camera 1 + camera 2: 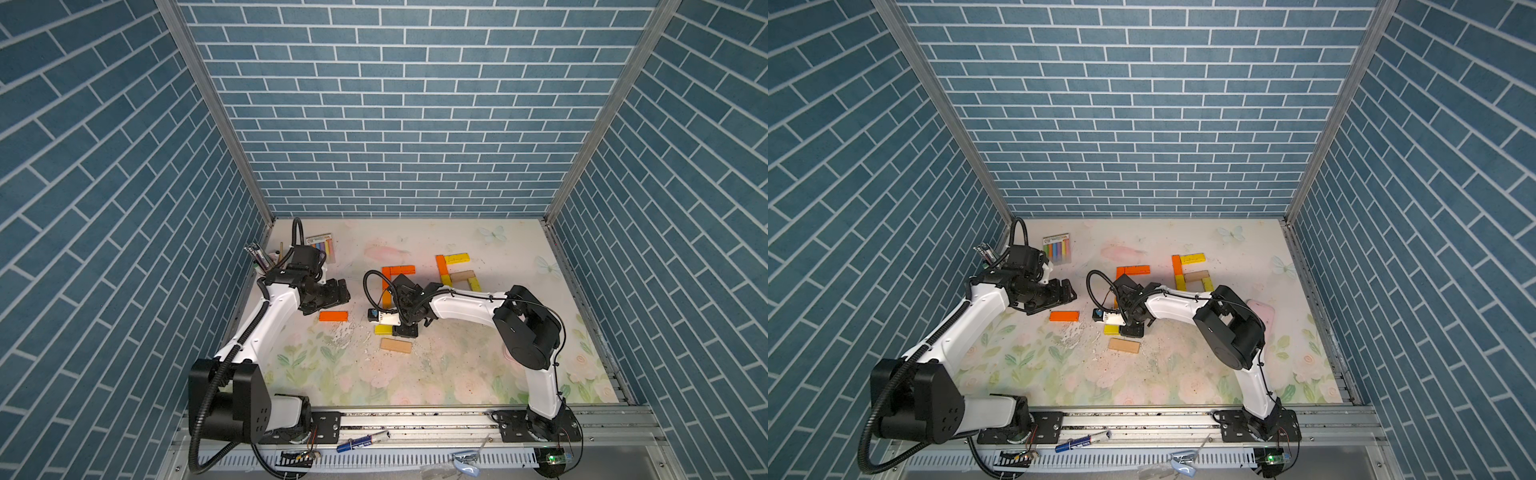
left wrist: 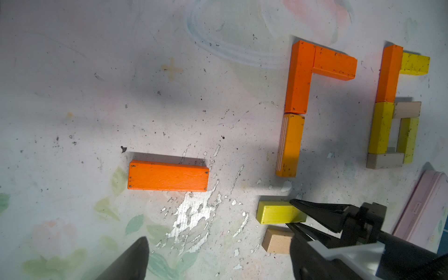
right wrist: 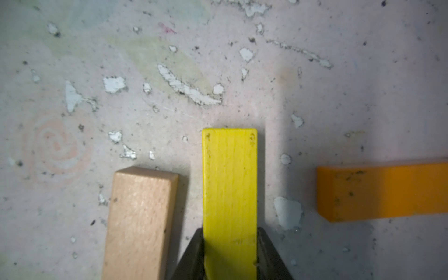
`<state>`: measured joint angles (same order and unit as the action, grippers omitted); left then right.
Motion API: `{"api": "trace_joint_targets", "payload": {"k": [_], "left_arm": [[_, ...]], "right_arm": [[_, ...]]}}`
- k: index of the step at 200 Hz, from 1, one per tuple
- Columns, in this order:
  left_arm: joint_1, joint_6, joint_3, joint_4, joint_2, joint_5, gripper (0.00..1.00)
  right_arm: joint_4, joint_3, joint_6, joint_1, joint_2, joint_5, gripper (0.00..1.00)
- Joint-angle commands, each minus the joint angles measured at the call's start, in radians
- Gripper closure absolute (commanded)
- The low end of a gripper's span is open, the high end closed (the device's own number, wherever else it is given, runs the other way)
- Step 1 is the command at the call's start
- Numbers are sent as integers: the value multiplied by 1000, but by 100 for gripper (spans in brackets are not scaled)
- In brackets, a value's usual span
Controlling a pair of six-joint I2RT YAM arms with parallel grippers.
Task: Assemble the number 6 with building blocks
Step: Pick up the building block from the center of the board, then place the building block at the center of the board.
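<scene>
1 chalk pack [image 1: 320,244] lies by the far left corner of the table [image 1: 457,374]. Near the left edge the left gripper [image 1: 337,293] hangs in the air with its jaws wide apart, and it holds nothing. Just in front of it 1 orange block [image 1: 333,316] lies flat, all alone.

Near the middle of the table 3 blocks make part of a 6. They are 1 orange top bar [image 1: 402,270], 1 orange side bar [image 2: 299,77] and 1 darker yellow bar [image 2: 290,145], set end to end. Just in front of them the right gripper [image 3: 230,234] is down low. It is clenched on the long sides of 1 yellow block [image 3: 230,179]. I cannot tell if this block touches the table. 1 tan block [image 1: 395,345] lies just beside it, toward the front edge, not touching.

More to the right and toward the back edge, 6 blocks make a whole number 6 [image 1: 462,275]. 1 pink tray [image 1: 1264,320] lies near the right edge.
</scene>
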<state>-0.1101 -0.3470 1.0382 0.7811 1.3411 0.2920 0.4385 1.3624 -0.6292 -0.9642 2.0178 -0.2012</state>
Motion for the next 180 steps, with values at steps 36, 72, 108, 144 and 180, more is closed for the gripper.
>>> {"api": "trace_joint_targets", "payload": {"k": [36,72,108,144,180], "left_arm": [[-5,5,3,21,-3,-17,8],[-5,3,3,21,0,-15,8],[-5,5,3,21,-2,-16,8],[-4,5,3,21,6,-19,8],[-5,5,6,23,15,-22,8]], "right_arm": [[-22,-8,-85,-1,-121,64,71],[-49,-25,-99,18,-198,96,71],[-58,-49,-95,94,-237,100,70],[-85,-77,-90,170,-235,90,70],[-105,-82,-85,208,-194,72,69]]}}
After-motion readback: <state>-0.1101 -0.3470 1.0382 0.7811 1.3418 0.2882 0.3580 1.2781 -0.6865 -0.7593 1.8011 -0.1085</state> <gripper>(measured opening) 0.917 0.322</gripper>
